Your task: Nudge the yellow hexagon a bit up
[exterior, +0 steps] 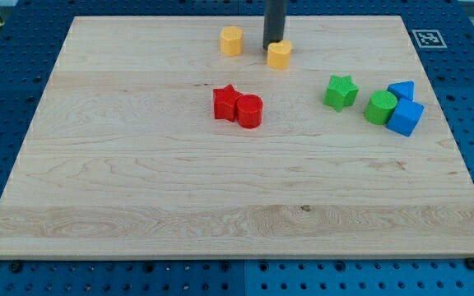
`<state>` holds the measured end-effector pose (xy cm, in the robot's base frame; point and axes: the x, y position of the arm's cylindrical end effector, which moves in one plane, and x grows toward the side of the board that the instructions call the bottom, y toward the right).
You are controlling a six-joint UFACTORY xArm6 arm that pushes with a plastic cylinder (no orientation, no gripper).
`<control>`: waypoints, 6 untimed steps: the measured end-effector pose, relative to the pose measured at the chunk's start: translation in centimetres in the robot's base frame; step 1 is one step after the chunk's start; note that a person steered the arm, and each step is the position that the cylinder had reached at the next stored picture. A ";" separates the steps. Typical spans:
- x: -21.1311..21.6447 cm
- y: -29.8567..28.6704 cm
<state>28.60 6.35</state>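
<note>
My tip (273, 44), a bare rod with no jaws to open or close, stands just above one yellow block (280, 55), so I judge I must first go around below the hexagon (231, 40) at my left.

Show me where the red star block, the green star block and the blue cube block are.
red star block (225, 102), camera view, on its top face.
green star block (341, 90), camera view, on its top face.
blue cube block (406, 117), camera view, on its top face.
</note>
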 end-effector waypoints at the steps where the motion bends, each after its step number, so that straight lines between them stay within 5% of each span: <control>1: 3.5 1.1; 4: 5.8 -4.3; 5: 4.2 -9.6; 6: -1.7 -10.9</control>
